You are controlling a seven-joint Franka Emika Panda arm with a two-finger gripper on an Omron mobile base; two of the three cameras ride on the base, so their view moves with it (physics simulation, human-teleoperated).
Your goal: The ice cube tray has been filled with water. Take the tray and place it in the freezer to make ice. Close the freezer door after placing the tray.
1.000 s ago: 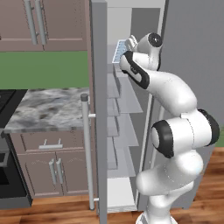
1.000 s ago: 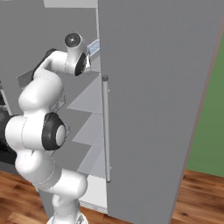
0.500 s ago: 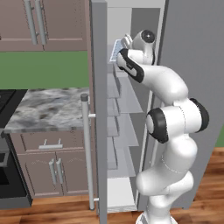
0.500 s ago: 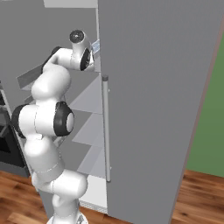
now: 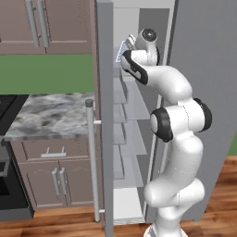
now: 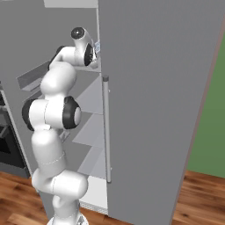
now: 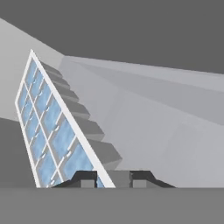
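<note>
Up high, we have our white arm reaching into the narrow tall grey freezer compartment [image 5: 139, 92], whose stacked pale grey shelves run down below the arm. Our claw [image 7: 113, 180] is pinched tight on the thin flat white ice cube tray [image 7: 50, 127], gripping it by one edge; in the hand view the two dark tips sit at the bottom with the tray's white rim rising from between them.

The tray stands steeply tilted in that view (the hand camera rolls with the wrist, so we cannot read the true angle from it), and its grid of square cells shows the pale blue water [image 7: 65, 136] in each one. Beside the tray's rim, the grey undersides of its own cube cups step away in a row.

From the left base view, the tray [image 5: 124, 50] shows as a small pale blue-and-white patch just at the front of the top shelf level, beside the claw [image 5: 127, 54] and close to the inner edge of the tall grey freezer door [image 5: 104, 115]. That door stands wide open, edge-on to us, with its long vertical bar handle [image 5: 91, 159] facing the marble-topped counter [image 5: 46, 115] and the brown wooden cabinets [image 5: 46, 23].

From the right base view, the wider plain grey fridge door [image 6: 158, 110] hides only part of the hand, and a sliver of the tray [image 6: 96, 46] peeks out at its edge.
</note>
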